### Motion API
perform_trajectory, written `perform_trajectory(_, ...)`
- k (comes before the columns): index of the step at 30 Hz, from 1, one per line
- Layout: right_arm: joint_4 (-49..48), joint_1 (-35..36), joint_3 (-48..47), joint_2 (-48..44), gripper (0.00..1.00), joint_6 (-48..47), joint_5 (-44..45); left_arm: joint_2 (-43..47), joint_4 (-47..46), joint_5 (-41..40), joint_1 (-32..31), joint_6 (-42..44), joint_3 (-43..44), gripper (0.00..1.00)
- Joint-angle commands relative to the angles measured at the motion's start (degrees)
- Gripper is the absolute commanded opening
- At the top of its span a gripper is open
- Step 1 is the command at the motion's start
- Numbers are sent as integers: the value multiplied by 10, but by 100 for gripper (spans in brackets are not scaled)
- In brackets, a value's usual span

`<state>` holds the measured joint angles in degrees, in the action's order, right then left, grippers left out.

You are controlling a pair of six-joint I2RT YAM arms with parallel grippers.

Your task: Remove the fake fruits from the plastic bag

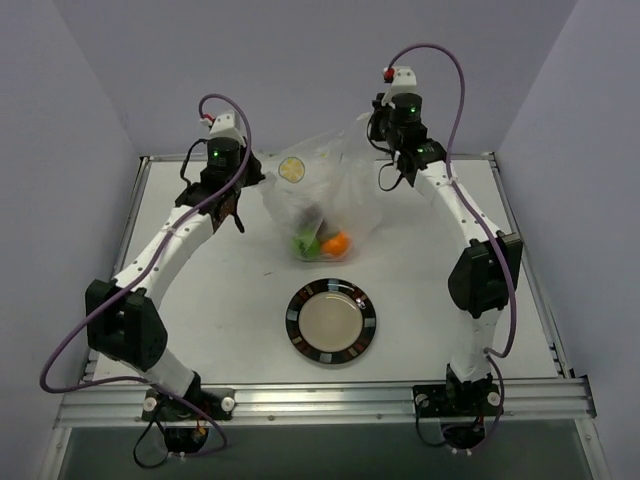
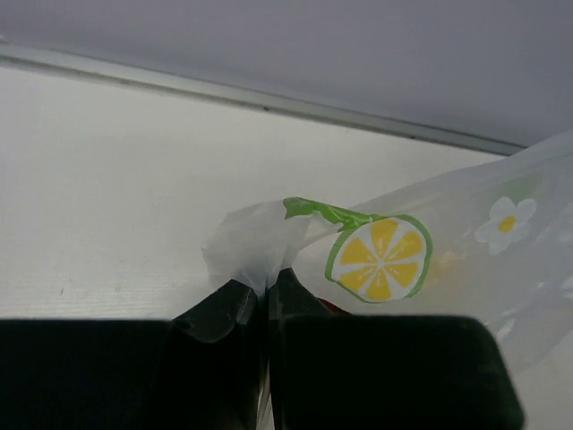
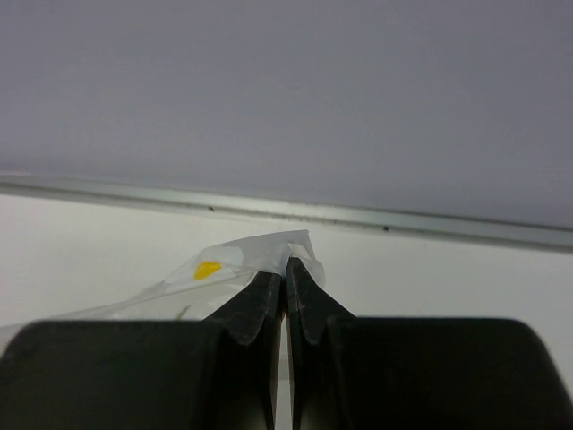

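Toward the back of the table (image 1: 200,290), the plastic bag (image 1: 330,185) hangs stretched between the two arms. The fake fruits (image 1: 337,242) lie bunched in its sagging lower end: one orange, one green beside it, one dark maroon just behind. The film looks thin, limp and slick, so it will likely crumple and slide rather than hold a shape. The fruits seem light, hard and glossy, apt to roll once free.

The left gripper (image 2: 265,288) has its fingers pressed together on a gathered fold of the film beside a lemon print. The right gripper (image 3: 286,269) is likewise clamped on a thin flap of the bag's edge. Pinching bunched film seems the safest hold, since a single layer could slip out. Which end is the mouth I cannot tell. Nearer the arms' bases sits a black-rimmed plate (image 1: 293,322), apart from the bag.
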<state>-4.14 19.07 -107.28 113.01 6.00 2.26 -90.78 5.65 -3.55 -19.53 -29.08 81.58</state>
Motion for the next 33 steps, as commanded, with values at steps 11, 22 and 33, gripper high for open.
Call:
perform_trajectory(11, -124, -22, 213, -66, 0, 46, 12, 92, -93, 5, -18, -60, -177, 2)
perform_trajectory(22, -76, 6, 232, -192, 83, 61, 26, 41, -143, 0, -28, -75, -170, 2)
perform_trajectory(33, -54, 178, 343, -318, 9, 38, 37, 71, -192, 2, -66, -96, -207, 2)
